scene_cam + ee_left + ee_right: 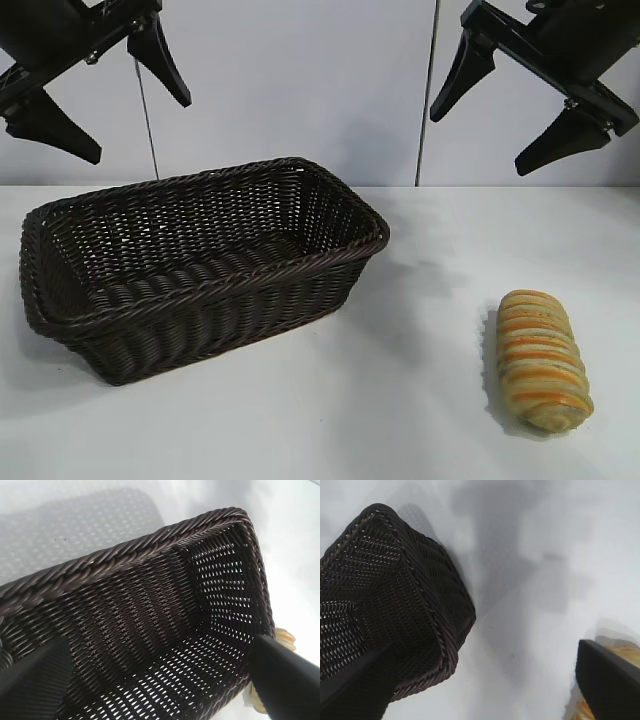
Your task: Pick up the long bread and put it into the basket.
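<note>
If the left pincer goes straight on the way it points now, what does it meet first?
Most likely the inside of the basket: the left pincer hangs open above it, and its wrist view looks straight into the woven floor. Depth is unclear, so this is only a judgement.

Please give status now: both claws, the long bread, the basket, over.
Left claw and right claw open, raised. Long bread on table, right of basket. Nothing in the way.
</note>
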### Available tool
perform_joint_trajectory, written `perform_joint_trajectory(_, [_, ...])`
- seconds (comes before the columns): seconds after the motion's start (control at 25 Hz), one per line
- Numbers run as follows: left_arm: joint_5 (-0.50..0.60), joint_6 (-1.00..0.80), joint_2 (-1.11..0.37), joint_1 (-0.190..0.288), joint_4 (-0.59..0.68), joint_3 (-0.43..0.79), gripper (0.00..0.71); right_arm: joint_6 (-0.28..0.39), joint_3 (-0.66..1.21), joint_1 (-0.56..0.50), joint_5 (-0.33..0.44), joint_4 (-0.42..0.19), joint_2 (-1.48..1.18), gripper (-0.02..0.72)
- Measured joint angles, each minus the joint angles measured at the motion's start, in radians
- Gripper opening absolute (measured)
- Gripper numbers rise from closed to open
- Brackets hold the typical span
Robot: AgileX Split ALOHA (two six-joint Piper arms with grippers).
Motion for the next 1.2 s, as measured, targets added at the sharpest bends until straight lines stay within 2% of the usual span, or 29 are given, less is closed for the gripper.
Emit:
perform_joint_trajectory(0.88, [0.000, 0.000, 0.000, 0.000, 0.000, 0.000, 0.694, 0.000, 0.000, 0.000, -0.001, 0.000, 0.000, 0.695])
perform_joint_trajectory(1.2, [-0.044, 0.001, 0.000, 0.000, -0.009, -0.003, 0.694, -0.001, 0.000, 0.000, -0.001, 0.000, 0.000, 0.695])
